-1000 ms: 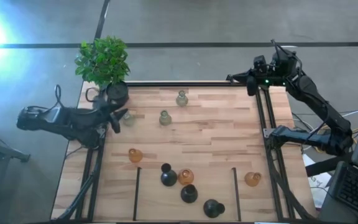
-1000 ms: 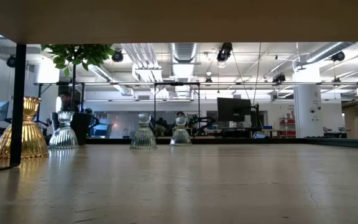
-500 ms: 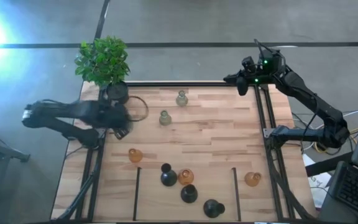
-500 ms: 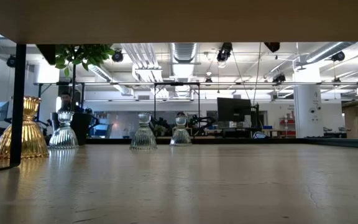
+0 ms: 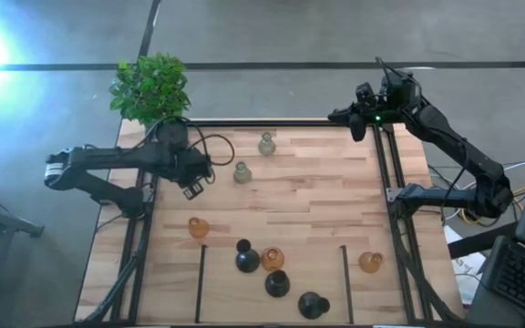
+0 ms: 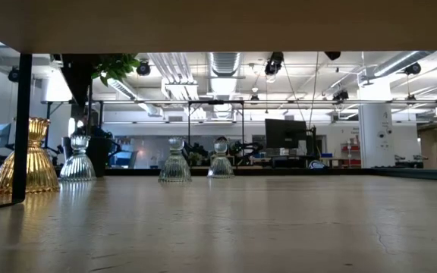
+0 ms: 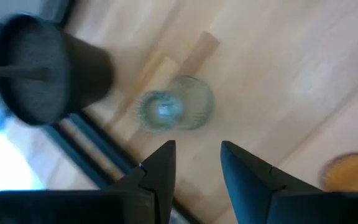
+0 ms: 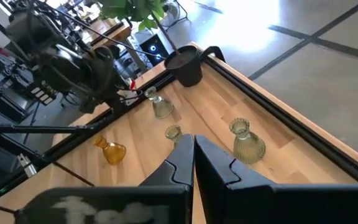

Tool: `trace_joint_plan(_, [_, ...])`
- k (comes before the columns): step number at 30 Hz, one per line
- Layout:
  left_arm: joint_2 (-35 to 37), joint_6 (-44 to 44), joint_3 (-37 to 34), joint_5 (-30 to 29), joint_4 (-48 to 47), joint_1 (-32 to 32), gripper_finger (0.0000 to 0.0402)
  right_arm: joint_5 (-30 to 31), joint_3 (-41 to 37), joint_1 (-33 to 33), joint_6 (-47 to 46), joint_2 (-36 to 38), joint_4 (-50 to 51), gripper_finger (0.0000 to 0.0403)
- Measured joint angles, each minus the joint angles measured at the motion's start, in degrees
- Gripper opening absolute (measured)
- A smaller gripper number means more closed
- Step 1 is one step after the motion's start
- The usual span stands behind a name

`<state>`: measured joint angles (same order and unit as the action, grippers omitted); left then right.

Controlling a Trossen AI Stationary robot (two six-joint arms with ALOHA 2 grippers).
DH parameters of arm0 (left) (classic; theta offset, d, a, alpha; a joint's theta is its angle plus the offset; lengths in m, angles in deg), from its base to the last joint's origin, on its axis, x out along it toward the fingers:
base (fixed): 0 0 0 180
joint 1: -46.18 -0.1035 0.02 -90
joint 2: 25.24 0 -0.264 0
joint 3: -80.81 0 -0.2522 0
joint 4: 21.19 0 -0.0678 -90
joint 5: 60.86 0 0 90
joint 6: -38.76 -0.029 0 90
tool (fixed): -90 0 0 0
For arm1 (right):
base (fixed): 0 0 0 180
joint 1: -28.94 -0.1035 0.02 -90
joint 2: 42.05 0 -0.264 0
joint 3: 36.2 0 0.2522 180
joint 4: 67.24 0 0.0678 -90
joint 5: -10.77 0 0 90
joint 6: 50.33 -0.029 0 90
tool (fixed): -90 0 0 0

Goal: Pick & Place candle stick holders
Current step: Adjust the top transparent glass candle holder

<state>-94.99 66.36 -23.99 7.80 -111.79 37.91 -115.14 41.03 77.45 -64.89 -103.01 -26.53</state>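
Note:
My left gripper (image 5: 196,179) is open over the table's far left part, pointing down above a pale green-grey holder (image 7: 174,111) that stands upright on its bulb base just beyond the fingertips (image 7: 197,155). Two more pale holders (image 5: 241,172) (image 5: 266,143) stand farther right. Amber holders (image 5: 198,228) (image 5: 272,259) (image 5: 370,262) and black holders (image 5: 246,259) (image 5: 277,283) (image 5: 313,304) stand toward the near edge. My right gripper (image 5: 355,122) is shut and empty above the far right corner; its wrist view (image 8: 193,149) looks across the table.
A black pot with a green plant (image 5: 168,133) stands at the far left corner, close behind my left gripper; the pot also shows in the left wrist view (image 7: 42,74). Dark rails (image 5: 383,182) run along the table's left and right sides. Two short black strips (image 5: 200,273) lie near the front edge.
My left gripper has turned near the table's left edge and now stands over the leftmost pale holder. My right gripper has shifted a little toward the table's left at the far right corner. No holder has moved.

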Motion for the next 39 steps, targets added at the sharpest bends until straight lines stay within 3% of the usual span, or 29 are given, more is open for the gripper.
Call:
trace_joint_plan(7, [-0.51, -0.77, -2.64, 4.38, 6.36, -2.99, 0.0131, -0.08, 0.02, 0.0, -0.03, 0.6, -0.08, 0.0008])
trace_joint_plan(15, [-0.5, -7.21, -1.79, 11.11, 31.69, -3.49, 0.013, -0.08, 0.02, 0.0, -0.73, 0.6, -0.1, 0.0008])
trace_joint_plan(20, [-3.87, -12.08, 0.79, 14.84, 43.85, -7.52, 0.013, -0.09, 0.02, 0.0, -0.72, 0.6, -0.07, 0.0008])
trace_joint_plan(24, [-9.13, -20.48, 4.67, 21.43, 46.93, -11.07, 0.013, -0.08, 0.02, 0.0, -0.57, 0.58, -0.05, 0.0008])
trace_joint_plan(32, [-17.87, -43.21, 11.97, 24.56, 46.74, -12.83, 0.0131, -0.16, 0.02, 0.0, 0.59, 0.58, -0.04, 0.0008])
trace_joint_plan(36, [-22.29, -46.64, 15.06, 24.9, 46.83, -13.67, 0.0131, -0.62, 0.01, -0.13, 1.72, 0.58, -0.03, 0.0008])
trace_joint_plan(39, [-26.17, -42.99, 18.01, 24.38, 46.3, -14.73, 0.0131, -2.27, 0.0, -0.28, 2.43, 0.58, 0.01, 0.0008])
